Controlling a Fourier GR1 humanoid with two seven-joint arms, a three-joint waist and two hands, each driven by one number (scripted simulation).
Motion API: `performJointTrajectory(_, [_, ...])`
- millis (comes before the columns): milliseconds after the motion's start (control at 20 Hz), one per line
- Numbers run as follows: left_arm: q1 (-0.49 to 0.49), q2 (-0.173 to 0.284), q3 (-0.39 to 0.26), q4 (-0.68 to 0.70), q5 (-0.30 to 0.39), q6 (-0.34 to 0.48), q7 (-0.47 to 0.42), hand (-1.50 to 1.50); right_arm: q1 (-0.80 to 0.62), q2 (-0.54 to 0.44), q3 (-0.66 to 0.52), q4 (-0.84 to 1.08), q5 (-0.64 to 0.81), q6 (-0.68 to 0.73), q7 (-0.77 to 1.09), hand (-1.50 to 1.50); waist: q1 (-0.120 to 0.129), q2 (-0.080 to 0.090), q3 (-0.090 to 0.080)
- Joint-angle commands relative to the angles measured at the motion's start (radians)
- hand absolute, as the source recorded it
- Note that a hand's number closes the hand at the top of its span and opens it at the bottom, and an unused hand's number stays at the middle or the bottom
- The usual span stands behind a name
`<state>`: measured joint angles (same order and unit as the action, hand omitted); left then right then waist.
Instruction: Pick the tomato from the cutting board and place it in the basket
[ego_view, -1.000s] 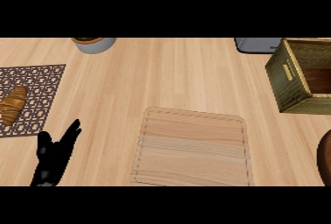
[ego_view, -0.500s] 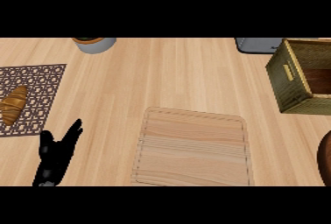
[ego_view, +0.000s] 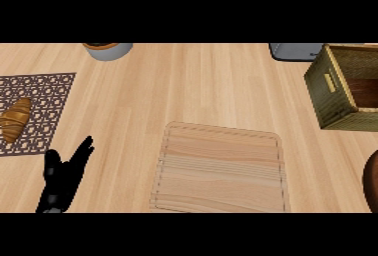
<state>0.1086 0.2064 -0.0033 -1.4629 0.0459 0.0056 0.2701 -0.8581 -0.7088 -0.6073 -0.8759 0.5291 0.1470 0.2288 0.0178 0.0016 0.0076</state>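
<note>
The light wooden cutting board (ego_view: 220, 169) lies at lower centre with nothing on its top. No tomato shows anywhere in the head view. The olive woven basket (ego_view: 330, 89) stands at the right edge, and the part of its brown inside that shows holds nothing. My left hand (ego_view: 62, 178) rests at the lower left, fingers straight and pointing up, open and holding nothing, well left of the board. My right hand does not show.
A croissant (ego_view: 15, 119) lies on a brown patterned mat (ego_view: 46, 95) at the left. A grey pot (ego_view: 108, 50) stands at the top, a grey object (ego_view: 295, 51) at the top right. A dark brown rounded thing (ego_view: 372, 181) juts in at the right edge.
</note>
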Motion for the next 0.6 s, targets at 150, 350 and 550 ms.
performJointTrajectory(150, [-0.017, 0.002, 0.011, 0.065, 0.006, -0.024, 0.005, 0.00, 0.024, -0.116, 0.067, 0.185, 0.082, -0.017, -0.205, -1.50, 0.005, 0.009, -0.007])
performJointTrajectory(350, [0.030, -0.029, -0.010, 0.024, -0.015, -0.002, 0.016, 0.00, 0.002, -0.154, 0.055, 0.215, 0.050, -0.009, -0.242, -1.50, -0.001, 0.003, -0.007])
performJointTrajectory(550, [0.023, 0.010, 0.033, 0.041, 0.028, -0.055, 0.010, 0.00, -0.031, -0.236, -0.013, 0.328, 0.009, -0.021, -0.310, -1.50, 0.006, 0.008, -0.006])
